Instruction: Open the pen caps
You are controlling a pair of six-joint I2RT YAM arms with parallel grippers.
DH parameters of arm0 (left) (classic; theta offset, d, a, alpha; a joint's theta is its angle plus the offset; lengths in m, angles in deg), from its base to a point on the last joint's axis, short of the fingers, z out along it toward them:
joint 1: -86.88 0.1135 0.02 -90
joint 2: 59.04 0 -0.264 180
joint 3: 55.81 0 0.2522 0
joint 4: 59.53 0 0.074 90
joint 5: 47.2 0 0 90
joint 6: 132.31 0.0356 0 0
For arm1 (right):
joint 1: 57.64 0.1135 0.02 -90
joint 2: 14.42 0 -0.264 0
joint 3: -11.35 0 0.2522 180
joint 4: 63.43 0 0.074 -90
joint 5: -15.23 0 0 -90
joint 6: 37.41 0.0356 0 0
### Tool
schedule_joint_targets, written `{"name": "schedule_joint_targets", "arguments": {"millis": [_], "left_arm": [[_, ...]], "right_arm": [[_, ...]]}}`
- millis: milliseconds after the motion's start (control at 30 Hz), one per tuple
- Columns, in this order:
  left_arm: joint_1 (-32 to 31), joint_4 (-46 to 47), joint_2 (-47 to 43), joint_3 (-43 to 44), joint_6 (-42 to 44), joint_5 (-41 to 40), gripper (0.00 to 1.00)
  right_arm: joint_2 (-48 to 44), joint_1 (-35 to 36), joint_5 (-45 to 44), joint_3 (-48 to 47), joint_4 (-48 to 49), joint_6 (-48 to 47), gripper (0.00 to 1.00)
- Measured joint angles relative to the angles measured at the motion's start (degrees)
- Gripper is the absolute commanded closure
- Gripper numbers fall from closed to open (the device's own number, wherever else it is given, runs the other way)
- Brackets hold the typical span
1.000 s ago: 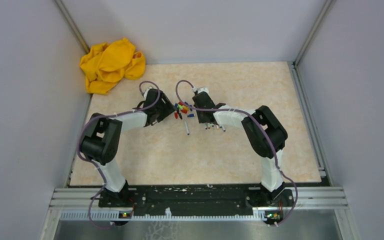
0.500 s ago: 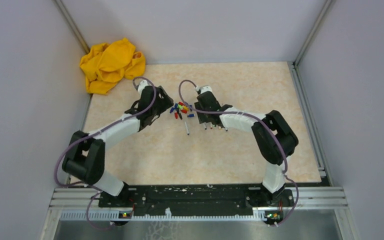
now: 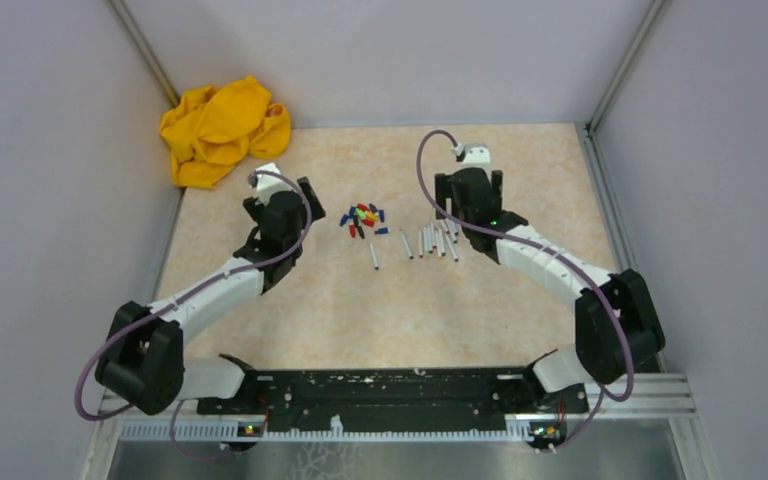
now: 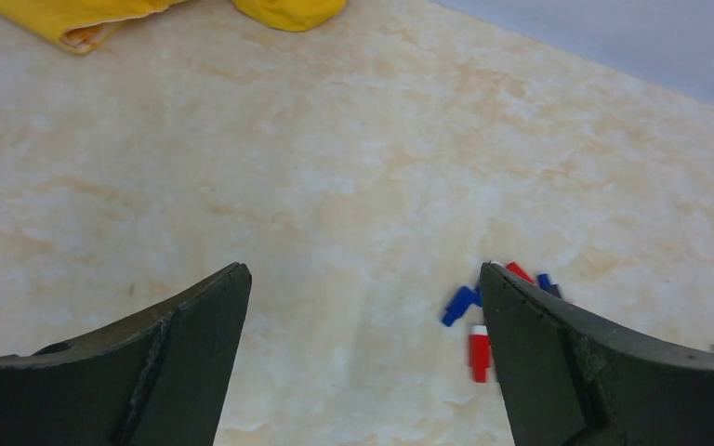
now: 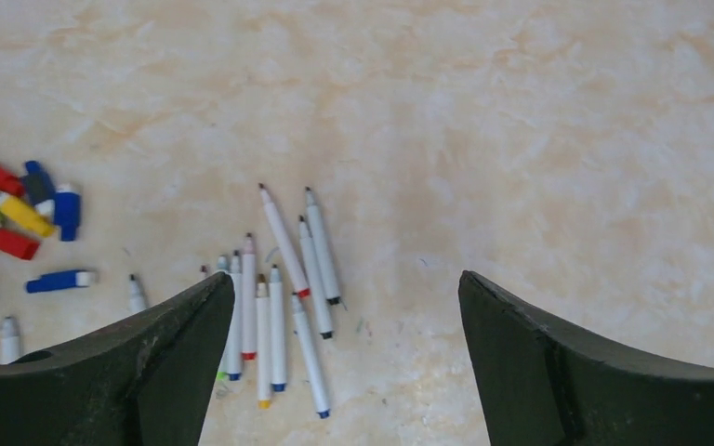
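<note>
A pile of small pen caps (image 3: 363,218) in red, blue, yellow, green and black lies mid-table, also visible as pen caps (image 5: 19,214) at the left of the right wrist view and as a few pen caps (image 4: 472,321) by my left gripper's right finger. Several uncapped white pens (image 3: 434,241) lie in a row right of the pile; the same pens (image 5: 279,288) show in the right wrist view. One pen (image 3: 374,255) lies alone. My left gripper (image 3: 282,205) is open, left of the pile. My right gripper (image 3: 470,188) is open, behind the pens. Both hold nothing.
A crumpled yellow cloth (image 3: 222,130) lies in the back left corner, its edge showing as the yellow cloth (image 4: 149,11) in the left wrist view. Grey walls close the table on three sides. The black mounting rail (image 3: 390,392) runs along the near edge.
Both grippers have opened and drawn apart from the pile, the left going left and the right going right and back. The row of pens now lies uncovered.
</note>
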Motion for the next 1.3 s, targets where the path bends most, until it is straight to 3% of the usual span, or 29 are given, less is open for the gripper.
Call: {"name": "schedule_joint_targets", "arguments": {"millis": [67,233,567,800,1067,1167,1300], "left_arm": [[0.0,3.4,-0.7,-3.1,4.0,-1.9,0.01],[0.1,12.7,-2.2,-9.9,15.5,-5.2,0.01],[1.9,29.9,-1.9,-18.3,29.3,-3.5,0.01],[5.3,38.3,-1.9,-23.9,37.4,4.2,0.01],[12.1,43.3,-1.6,-26.1,39.5,15.9,0.01],[14.1,44.1,-0.9,-26.3,39.3,19.8,0.01],[15.5,45.0,-0.1,-26.3,39.1,23.3,0.01]], "right_arm": [[-1.4,-0.7,-2.0,2.3,0.0,0.2,0.01],[-3.4,-1.3,-9.2,4.7,0.4,0.2,0.01],[-6.3,-1.6,-20.4,9.8,8.7,-1.7,0.01],[-10.5,-2.4,-23.6,16.6,16.5,-5.4,0.01],[-12.6,-4.3,-23.2,19.6,23.7,-7.5,0.01],[-12.6,-4.6,-22.2,19.9,25.0,-7.8,0.09],[-13.4,-4.8,-18.3,21.5,25.8,-8.5,0.02]]}}
